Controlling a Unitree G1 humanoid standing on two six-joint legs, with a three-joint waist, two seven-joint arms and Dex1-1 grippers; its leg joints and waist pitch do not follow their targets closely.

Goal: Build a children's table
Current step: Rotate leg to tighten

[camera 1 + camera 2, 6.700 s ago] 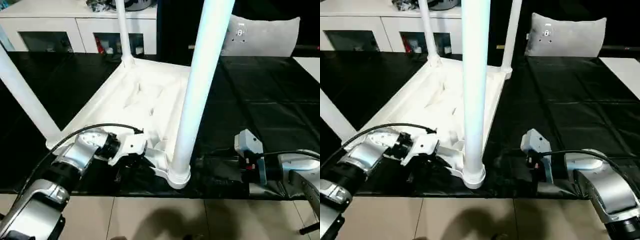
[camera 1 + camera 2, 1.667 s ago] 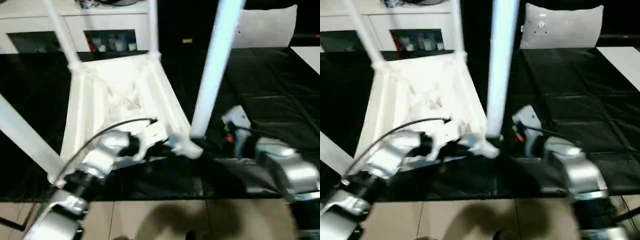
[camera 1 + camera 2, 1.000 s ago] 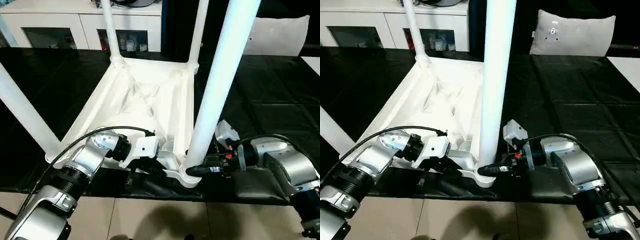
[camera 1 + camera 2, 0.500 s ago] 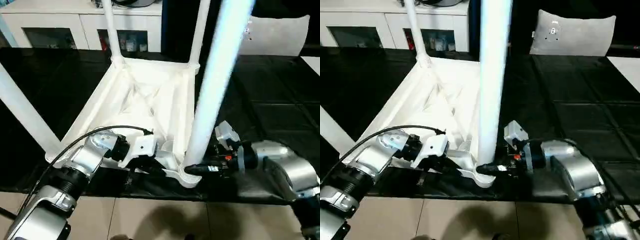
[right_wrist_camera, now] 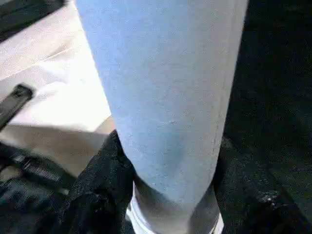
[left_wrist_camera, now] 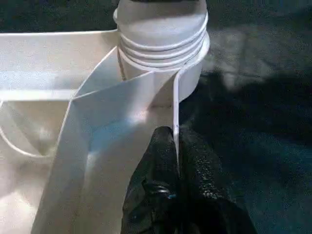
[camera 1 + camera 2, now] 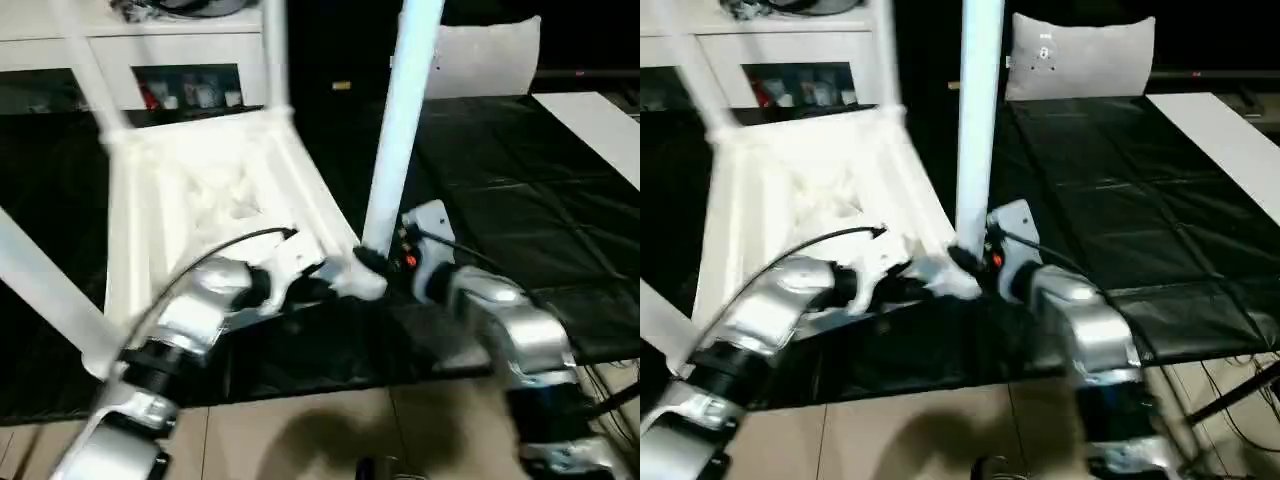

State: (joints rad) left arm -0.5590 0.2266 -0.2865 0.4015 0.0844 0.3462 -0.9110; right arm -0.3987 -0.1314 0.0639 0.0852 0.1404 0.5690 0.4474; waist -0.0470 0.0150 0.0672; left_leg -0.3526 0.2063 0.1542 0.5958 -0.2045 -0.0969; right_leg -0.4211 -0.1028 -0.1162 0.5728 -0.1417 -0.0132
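The children's table [image 7: 200, 190] lies upside down on the black-covered surface, its white legs pointing up. My left gripper [image 6: 174, 146] is shut on the thin rim wall of the tabletop, right beside the near corner socket [image 6: 161, 39]. In the left eye view the left gripper [image 7: 335, 282] sits at that same corner. My right gripper [image 5: 168, 187] is shut on the near leg [image 7: 400, 110] just above its threaded base, one black finger [image 5: 97, 180] on each side. From the left eye view the right gripper [image 7: 370, 262] reaches the leg from the right.
A white glass-doored cabinet [image 7: 180, 60] stands behind the table and a grey cushion [image 7: 490, 55] at the back right. A white panel [image 7: 590, 120] lies at the far right. The black surface [image 7: 520, 200] ends at a front edge above the tiled floor [image 7: 300, 440].
The whole picture has swung, so the camera has moved. My right gripper's fingers have narrowed around the leg's base. The left gripper keeps its hold on the rim.
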